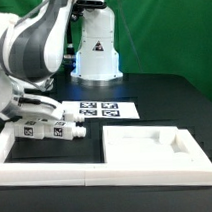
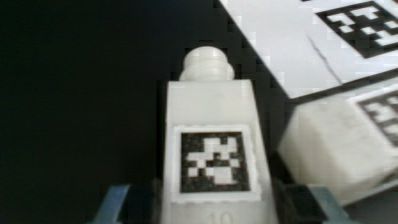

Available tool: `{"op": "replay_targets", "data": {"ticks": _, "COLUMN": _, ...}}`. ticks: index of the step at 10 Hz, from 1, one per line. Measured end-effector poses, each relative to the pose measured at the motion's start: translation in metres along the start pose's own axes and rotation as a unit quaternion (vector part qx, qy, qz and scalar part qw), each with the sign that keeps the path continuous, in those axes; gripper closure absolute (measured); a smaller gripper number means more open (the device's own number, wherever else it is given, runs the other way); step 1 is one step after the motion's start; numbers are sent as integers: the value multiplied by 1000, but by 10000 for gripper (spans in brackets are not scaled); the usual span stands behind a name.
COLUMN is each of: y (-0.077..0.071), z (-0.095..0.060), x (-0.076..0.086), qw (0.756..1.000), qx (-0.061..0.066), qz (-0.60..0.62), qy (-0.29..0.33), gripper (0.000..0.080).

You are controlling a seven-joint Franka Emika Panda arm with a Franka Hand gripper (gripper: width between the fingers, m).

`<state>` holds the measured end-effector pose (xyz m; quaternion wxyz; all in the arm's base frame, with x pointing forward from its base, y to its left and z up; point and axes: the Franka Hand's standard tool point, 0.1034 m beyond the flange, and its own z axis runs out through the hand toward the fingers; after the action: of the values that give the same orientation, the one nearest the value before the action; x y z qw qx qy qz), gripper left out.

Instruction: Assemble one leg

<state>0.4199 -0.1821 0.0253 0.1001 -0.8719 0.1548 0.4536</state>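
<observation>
Leg (image 2: 215, 150) lies flat on the table (image 1: 174, 101) at the exterior view's left, directly under the gripper (image 2: 214, 208). 1 finger (image 2: 118, 205) stands at each long side, so the leg's long axis runs crosswise to the closing line, with its peg end pointing away from the wrist. Whether the fingers pinch it or stand slightly spread, I cannot tell. A 2nd leg (image 2: 347, 140) lies just beside it, on the side toward the panel (image 1: 146, 152), and the marker board (image 2: 338, 30) is farther off.

Tagged leg (image 2: 214, 140) between fingers of claw (image 2: 214, 205), marker board (image 2: 329, 45) beyond
</observation>
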Motion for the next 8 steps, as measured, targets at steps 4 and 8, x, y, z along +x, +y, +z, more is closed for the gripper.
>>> {"op": "replay_targets", "data": {"ticks": 4, "y": -61, "z": -59, "x": -49, "qw": 999, "qx": -13, "qz": -9, "qy": 32, "gripper": 515}}
{"op": "replay_targets", "data": {"ticks": 8, "y": -113, "z": -83, "x": -45, "qw": 991, "qx": -42, "qz": -23, "qy": 122, "gripper": 514}}
